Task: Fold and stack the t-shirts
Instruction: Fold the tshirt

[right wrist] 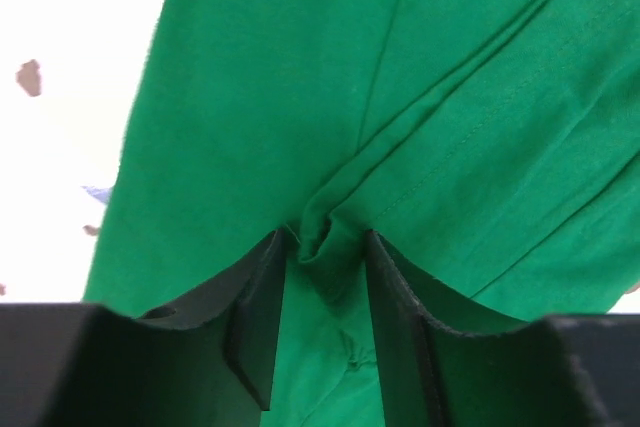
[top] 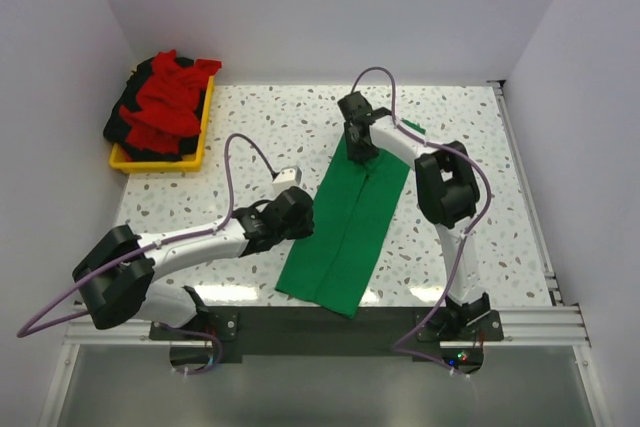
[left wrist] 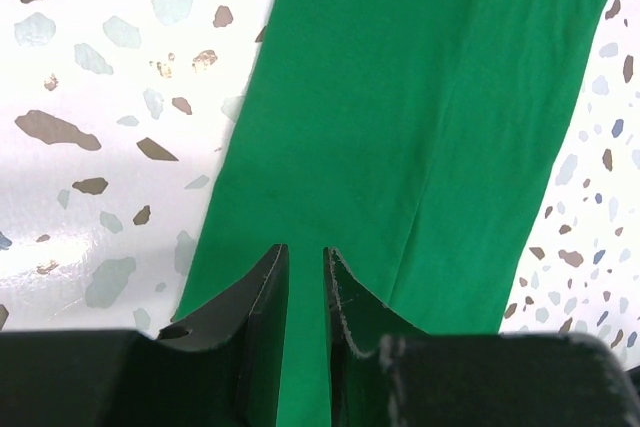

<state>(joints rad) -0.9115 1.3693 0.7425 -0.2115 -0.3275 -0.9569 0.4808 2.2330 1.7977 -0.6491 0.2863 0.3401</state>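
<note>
A shallow yellow tray (top: 160, 164) in the far-left corner of a speckled terrazzo table (top: 470, 127), white walls (top: 330, 7) around

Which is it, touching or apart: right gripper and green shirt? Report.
Touching. Right wrist view shows the right gripper pinching a bunched fold of the green shirt.

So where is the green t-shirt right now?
Top view: the green t-shirt lies as a long folded strip, its far end at the right gripper, its left edge beside the left gripper, right of the yellow tray.
</note>
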